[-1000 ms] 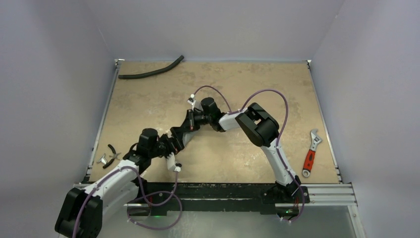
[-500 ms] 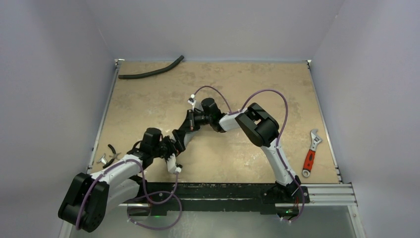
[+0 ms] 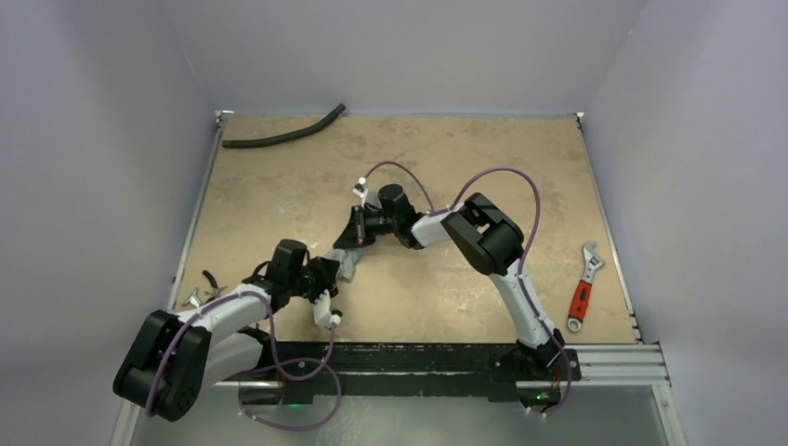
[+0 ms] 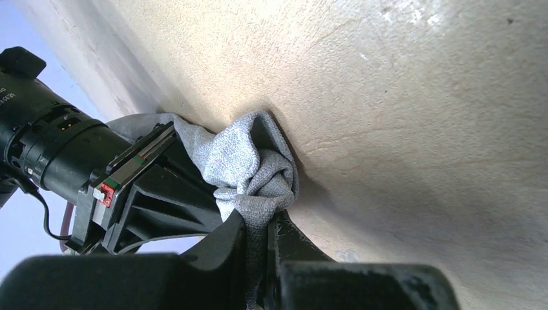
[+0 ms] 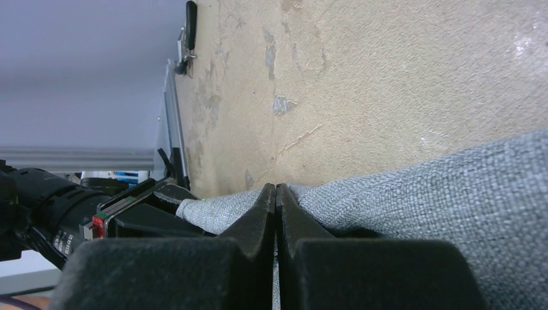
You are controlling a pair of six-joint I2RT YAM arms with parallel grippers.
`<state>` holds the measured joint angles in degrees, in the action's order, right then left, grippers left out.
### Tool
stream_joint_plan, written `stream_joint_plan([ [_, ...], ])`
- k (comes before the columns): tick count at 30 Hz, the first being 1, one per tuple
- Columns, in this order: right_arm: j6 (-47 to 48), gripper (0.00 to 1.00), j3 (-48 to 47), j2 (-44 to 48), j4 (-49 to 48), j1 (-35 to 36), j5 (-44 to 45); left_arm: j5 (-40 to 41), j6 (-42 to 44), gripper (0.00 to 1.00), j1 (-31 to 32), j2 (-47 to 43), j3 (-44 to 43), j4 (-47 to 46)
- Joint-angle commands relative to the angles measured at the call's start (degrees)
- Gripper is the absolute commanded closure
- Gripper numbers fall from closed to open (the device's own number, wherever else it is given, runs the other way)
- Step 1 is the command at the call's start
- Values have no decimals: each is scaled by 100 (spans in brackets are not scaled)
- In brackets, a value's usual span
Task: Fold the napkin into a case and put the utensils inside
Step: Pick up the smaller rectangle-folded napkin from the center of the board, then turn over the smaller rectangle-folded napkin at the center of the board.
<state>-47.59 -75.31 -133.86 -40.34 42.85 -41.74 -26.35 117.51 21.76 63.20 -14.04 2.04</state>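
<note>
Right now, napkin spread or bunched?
Bunched. The napkin is a crumpled wad, pinched in the left gripper at one end, the right gripper shut on the other; no flat fold shows.

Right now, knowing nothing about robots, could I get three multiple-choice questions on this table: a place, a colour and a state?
1. Where does the red-handled wrench lie? A) by the table's right edge B) far left corner C) between the arms
2. What colour is the napkin? A) white B) grey C) blue
3. How is the left gripper? A) wide open B) shut on the napkin C) holding the wrench
Answers: A, the top view shows it at the right; B, both wrist views show grey weave; B, the left wrist view shows it pinching a fold.
</note>
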Motion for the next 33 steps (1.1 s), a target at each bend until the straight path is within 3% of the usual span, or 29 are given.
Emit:
stream_joint_plan([
  [1, 199, 100, 395, -351, 1120, 171, 117, -477, 780, 100, 87, 8, -97, -122],
  [7, 395, 100, 383, -3, 1249, 110, 3, -692, 215, 100, 114, -370, -497, 336],
  [14, 1842, 86, -585, 766, 2706, -617, 859, -917, 38, 100, 127, -881, -950, 1892],
  [20, 1825, 88, -621, 584, 2473, -1185, 390, -943, 107, 100, 131, -1107, -1018, 2414],
  [28, 2230, 94, -1028, 359, 2640, -1221, -296, -942, 117, 100, 127, -1279, -907, 2735],
  [33, 2490, 98, -1273, 539, 2939, -1227, -158, -964, 167, 100, 127, -1400, -788, 2788],
])
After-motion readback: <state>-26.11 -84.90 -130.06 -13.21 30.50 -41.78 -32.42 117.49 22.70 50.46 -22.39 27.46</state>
